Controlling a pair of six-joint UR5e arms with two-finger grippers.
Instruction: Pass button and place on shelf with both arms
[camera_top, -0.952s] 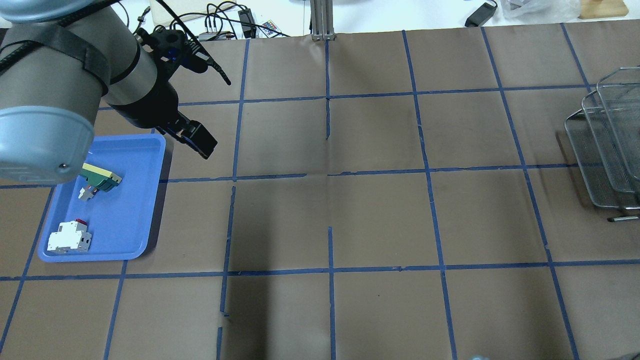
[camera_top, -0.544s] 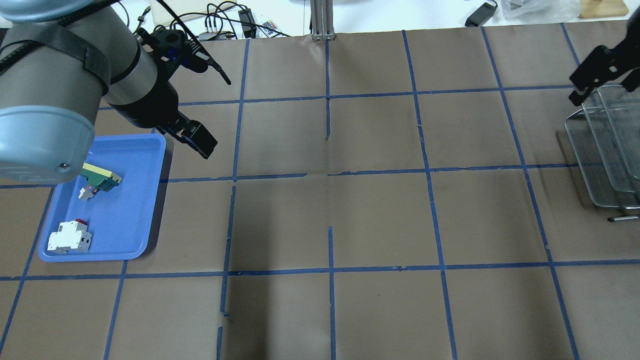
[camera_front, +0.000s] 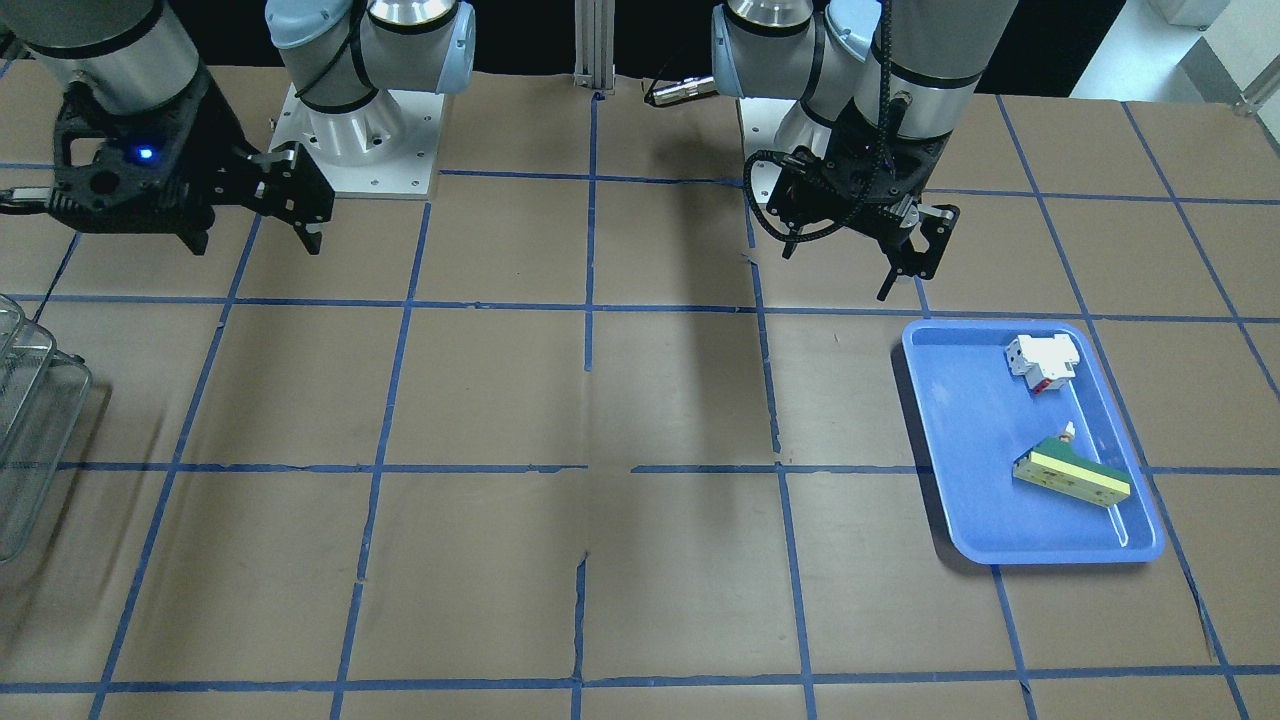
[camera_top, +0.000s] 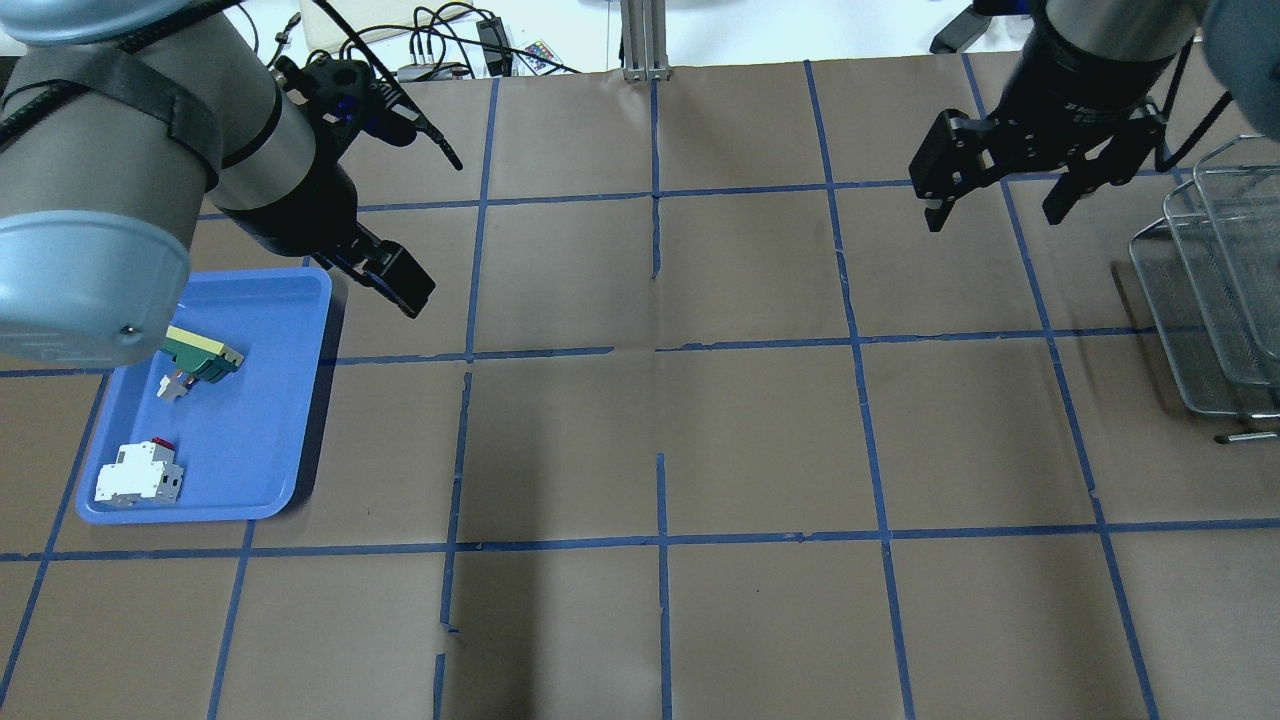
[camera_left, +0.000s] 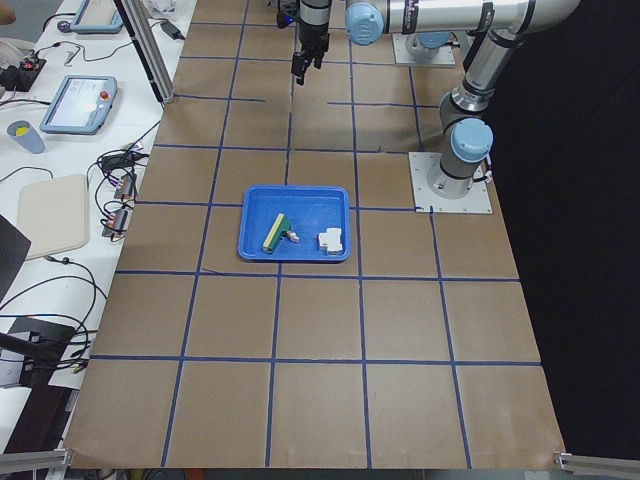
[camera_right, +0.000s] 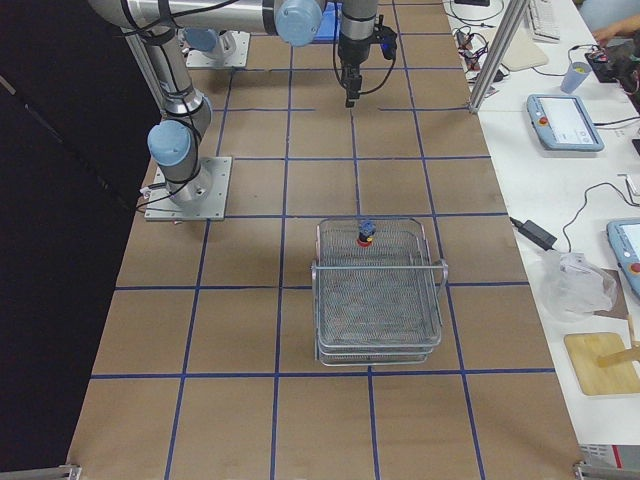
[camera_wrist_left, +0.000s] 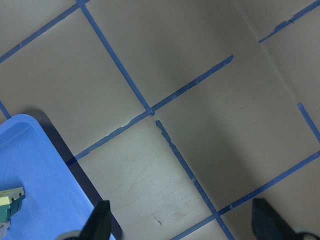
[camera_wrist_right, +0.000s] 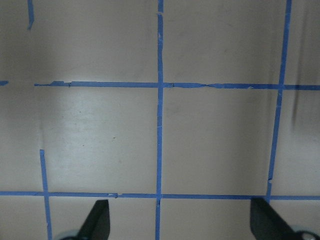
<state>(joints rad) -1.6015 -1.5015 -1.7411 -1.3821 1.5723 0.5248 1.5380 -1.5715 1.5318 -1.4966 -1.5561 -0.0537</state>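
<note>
Left gripper (camera_wrist_left: 180, 214) and right gripper (camera_top: 995, 215), my black pair, hang open since the red-headed push-button (camera_right: 366, 236) sits at twelve o'clock in the silver wire shelf (camera_right: 380, 310)

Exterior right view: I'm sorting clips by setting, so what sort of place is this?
Probably a robotics lab: the right arm mounted on a table gridded with blue tape, and a teach pendant on the side bench.
</note>
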